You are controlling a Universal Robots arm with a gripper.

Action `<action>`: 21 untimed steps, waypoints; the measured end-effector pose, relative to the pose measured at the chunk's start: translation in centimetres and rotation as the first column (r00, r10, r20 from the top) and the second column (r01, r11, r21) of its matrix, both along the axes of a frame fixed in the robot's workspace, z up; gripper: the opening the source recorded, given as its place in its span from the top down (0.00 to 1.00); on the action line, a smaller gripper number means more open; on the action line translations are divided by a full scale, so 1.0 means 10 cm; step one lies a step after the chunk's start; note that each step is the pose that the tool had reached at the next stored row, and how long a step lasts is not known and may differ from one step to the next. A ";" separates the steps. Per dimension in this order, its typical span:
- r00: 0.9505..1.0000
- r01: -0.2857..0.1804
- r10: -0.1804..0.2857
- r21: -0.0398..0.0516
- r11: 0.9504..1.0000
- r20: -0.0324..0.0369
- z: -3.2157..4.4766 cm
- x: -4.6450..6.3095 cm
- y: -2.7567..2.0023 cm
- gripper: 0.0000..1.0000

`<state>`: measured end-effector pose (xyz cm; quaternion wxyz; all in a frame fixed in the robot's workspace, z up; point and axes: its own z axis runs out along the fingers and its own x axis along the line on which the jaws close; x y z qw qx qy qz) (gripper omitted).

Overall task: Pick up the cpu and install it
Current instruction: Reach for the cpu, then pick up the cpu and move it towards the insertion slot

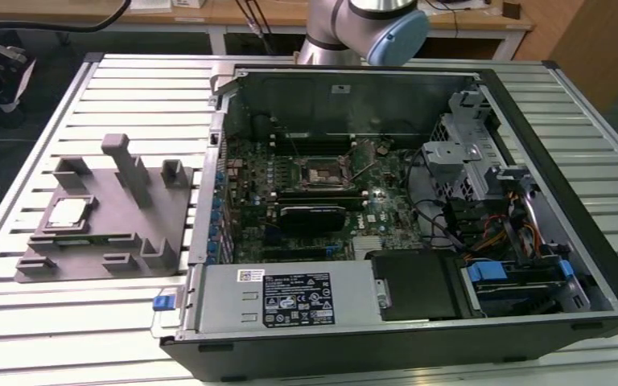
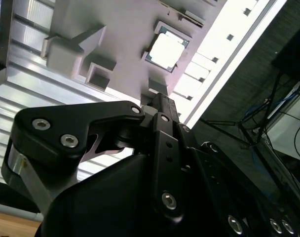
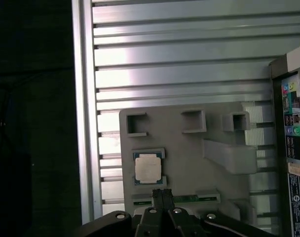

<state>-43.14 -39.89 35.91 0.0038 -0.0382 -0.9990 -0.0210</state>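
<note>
Evidently the pick is not yet made: the cpu (image 1: 67, 211) (image 2: 166, 48) (image 3: 148, 168) lies flat in its recess on the grey jig (image 1: 126, 237), to the exterior view's left of the open case (image 1: 582, 241), and the tool (image 3: 161, 192) hangs over the jig near it, clenched and empty. A good pick would likely need fingers square to the chip's edges and a straight lift clear of the recess walls. The slatted metal surface (image 1: 73, 322) carries both; a wooden desk (image 1: 287, 12) and cables (image 2: 268, 113) lie beyond

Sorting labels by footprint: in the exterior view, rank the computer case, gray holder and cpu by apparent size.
Largest to smallest:
1. computer case
2. gray holder
3. cpu
The gaps are clear; none look alike.
</note>
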 end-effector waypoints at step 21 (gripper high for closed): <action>1.000 0.000 0.000 0.000 1.000 0.000 -0.104 -0.06 -0.004 0.89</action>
